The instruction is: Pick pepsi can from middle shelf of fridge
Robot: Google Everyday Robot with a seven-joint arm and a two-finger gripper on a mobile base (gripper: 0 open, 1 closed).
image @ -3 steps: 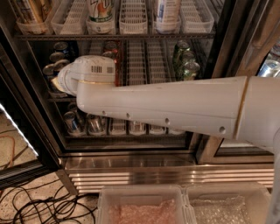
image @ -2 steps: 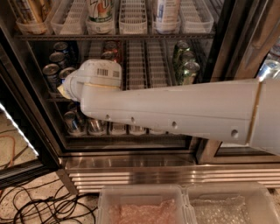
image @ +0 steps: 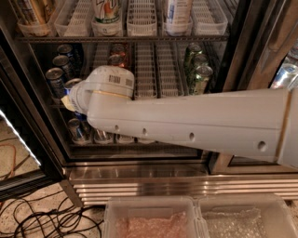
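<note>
The fridge (image: 240,56) stands open, and its middle shelf (image: 153,69) holds lanes of cans. Several deep blue pepsi cans (image: 56,80) with silver tops stand in the left lanes. Red cans (image: 116,58) stand in the lane next to them and green cans (image: 200,74) at the right. My white arm (image: 195,123) reaches in from the right. Its wrist (image: 108,83) covers most of the gripper (image: 71,100), which is at the front of the left pepsi lanes, against a blue can (image: 73,85) that only partly shows.
The upper shelf holds tall bottles (image: 106,11) in white lanes. The lower shelf holds a row of cans (image: 77,130). A ribbed steel base strip (image: 163,186) runs below. Two clear plastic bins (image: 153,218) sit in front, and cables (image: 42,218) lie on the floor at the left.
The wrist has moved a little to the right, and the front blue can now shows beside it. That can has moved forward with the gripper.
</note>
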